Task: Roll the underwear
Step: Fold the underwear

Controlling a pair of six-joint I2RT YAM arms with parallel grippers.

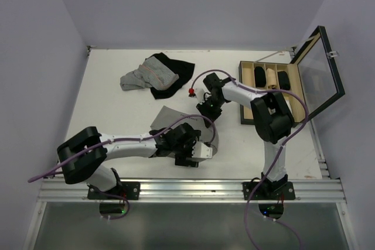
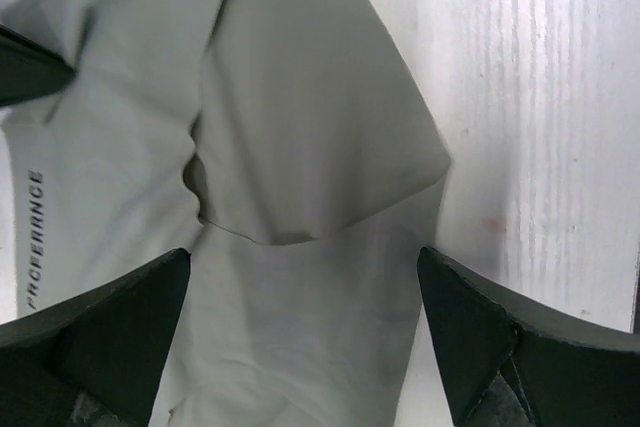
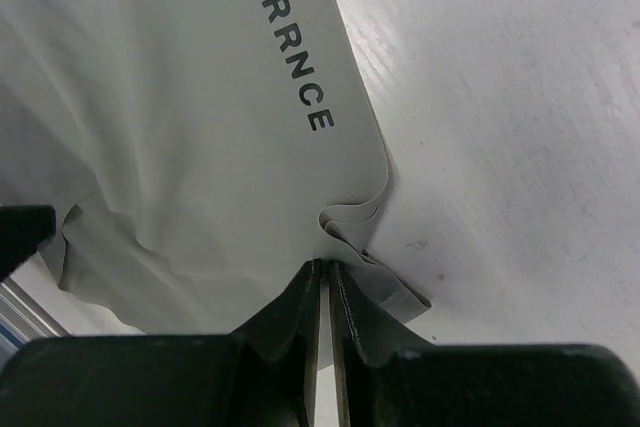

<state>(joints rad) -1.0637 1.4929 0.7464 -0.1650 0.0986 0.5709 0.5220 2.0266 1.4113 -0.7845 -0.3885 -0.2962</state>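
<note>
We see the underwear [image 2: 300, 117] lying flat on the white table [image 1: 117, 115], near the middle, in front of both arms. From above, some of it is hidden under the left arm [image 1: 129, 143]. A broad grey part shows beyond the arm. The left gripper [image 2: 305, 317] hangs over the cloth with its two fingers wide apart, and it holds nothing. A soft fold of the cloth lies between them, and we cannot tell if the fingers touch it. Both fingers are cut off at the bottom of the left wrist view. The right gripper [image 3: 325, 272] has its fingers nearly together, with just a thin slit between them. They nip the edge of the waistband, where it curls in a little wave. The cloth inside the slit is hard to make out. Black letters run along the waistband, but the start of the word is cut off in the right wrist view. At the far side lie a striped garment [image 1: 143, 76] and a black garment [image 1: 176, 71], touching each other. At the right stands a box [image 1: 242, 86] with its lid [image 1: 319, 68] up. The right arm covers part of it, and the things inside are too small to tell.
</note>
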